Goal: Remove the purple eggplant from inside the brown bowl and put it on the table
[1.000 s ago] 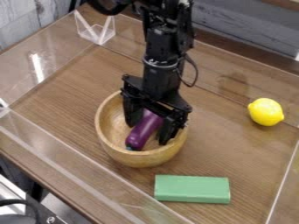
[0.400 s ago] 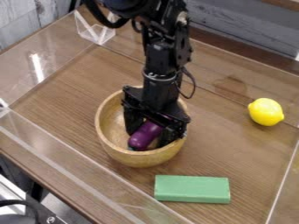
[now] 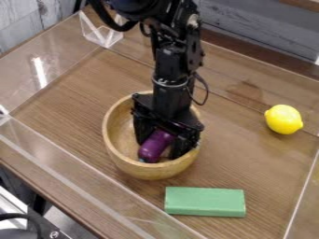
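Note:
The brown bowl (image 3: 119,157) sits on the table (image 3: 75,93) near the front centre. Inside it lies the purple eggplant (image 3: 153,145), glossy and slanted. My gripper (image 3: 162,140) reaches straight down into the bowl, open, with its black fingers (image 3: 140,129) standing on either side of the eggplant. The fingers cover part of the eggplant, and whether they touch it does not show.
A yellow lemon (image 3: 284,119) rests at the right. A green rectangular block (image 3: 206,201) lies in front of the bowl. Low clear acrylic walls (image 3: 37,70) ring the table edges.
The gripper has sunk lower into the bowl around the eggplant over the last second; since the last earlier frame it has barely moved. The eggplant lies where it was.

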Action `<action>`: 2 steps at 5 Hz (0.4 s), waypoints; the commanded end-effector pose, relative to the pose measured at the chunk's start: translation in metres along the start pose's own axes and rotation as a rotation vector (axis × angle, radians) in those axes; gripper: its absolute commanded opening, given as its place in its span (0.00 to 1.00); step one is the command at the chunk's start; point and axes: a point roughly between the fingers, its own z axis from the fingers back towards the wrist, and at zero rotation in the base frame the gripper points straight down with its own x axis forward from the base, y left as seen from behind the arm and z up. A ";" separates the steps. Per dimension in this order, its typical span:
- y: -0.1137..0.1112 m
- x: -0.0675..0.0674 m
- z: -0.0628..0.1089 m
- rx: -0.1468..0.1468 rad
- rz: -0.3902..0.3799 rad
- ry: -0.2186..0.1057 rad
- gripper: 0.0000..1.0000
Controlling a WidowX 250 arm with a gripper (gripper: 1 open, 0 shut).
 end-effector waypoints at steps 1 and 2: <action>0.001 0.005 0.004 0.000 0.002 -0.028 1.00; 0.001 0.005 0.002 -0.003 0.007 -0.031 0.00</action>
